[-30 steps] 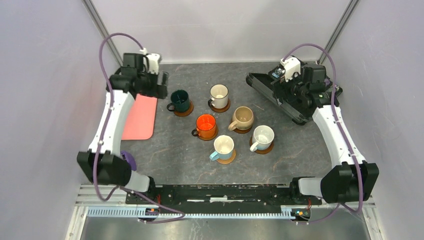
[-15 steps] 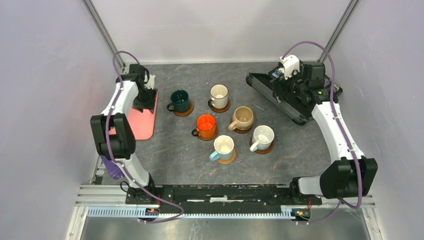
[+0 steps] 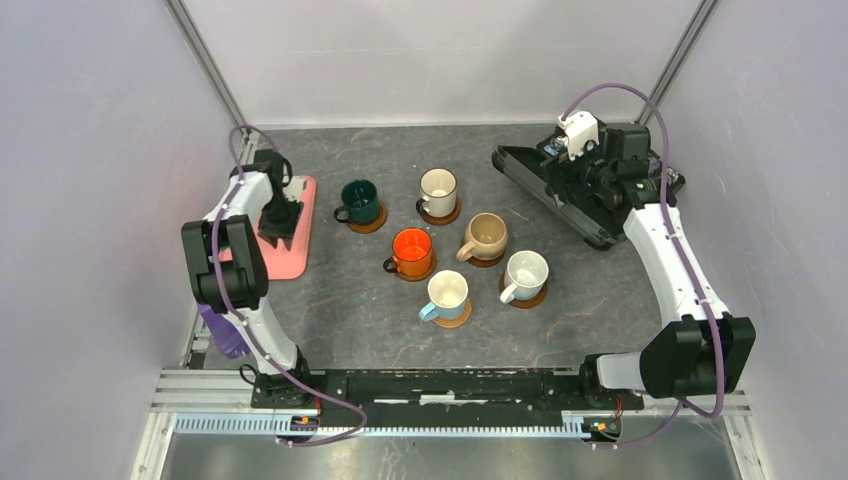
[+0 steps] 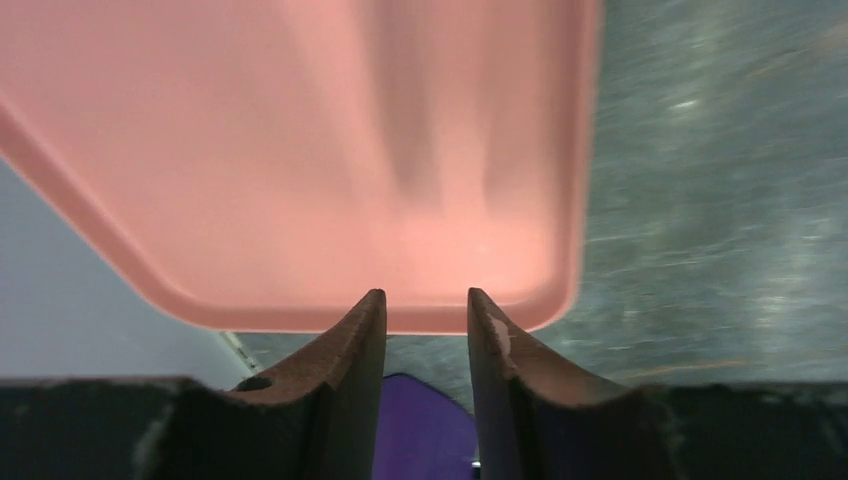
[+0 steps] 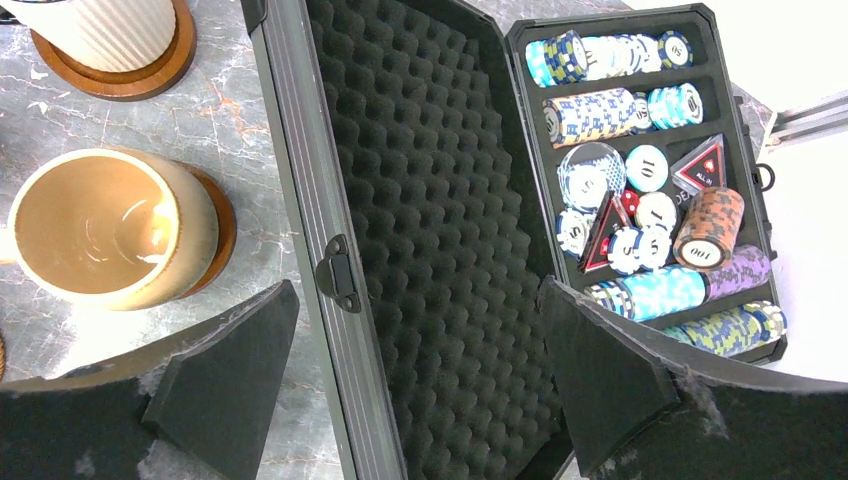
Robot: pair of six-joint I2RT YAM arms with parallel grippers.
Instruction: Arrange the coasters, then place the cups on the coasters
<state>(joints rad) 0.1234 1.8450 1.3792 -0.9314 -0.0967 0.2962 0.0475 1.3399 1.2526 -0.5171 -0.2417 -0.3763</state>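
Six cups stand in the middle of the table, each on a brown coaster: dark green (image 3: 360,200), cream striped (image 3: 438,186), beige (image 3: 488,233), orange (image 3: 411,248), white (image 3: 526,271) and light blue (image 3: 448,292). One coaster (image 3: 373,225) shows beneath the green cup. The right wrist view catches the beige cup (image 5: 100,225) on its coaster (image 5: 224,232) and the cream cup (image 5: 100,30). My left gripper (image 3: 278,232) (image 4: 427,295) hangs over the pink tray, jaws a narrow gap apart and holding nothing. My right gripper (image 3: 568,182) (image 5: 415,290) stands wide open above the chip case.
The pink tray (image 3: 288,258) (image 4: 300,150) lies at the left by the wall. An open black case (image 3: 555,195) (image 5: 430,200) with foam lining and stacked poker chips (image 5: 640,170) sits at the back right. White walls close in on both sides.
The left arm has folded back from the far left corner and come down over the tray, its jaws narrowing. The right arm and the cups have stayed put.
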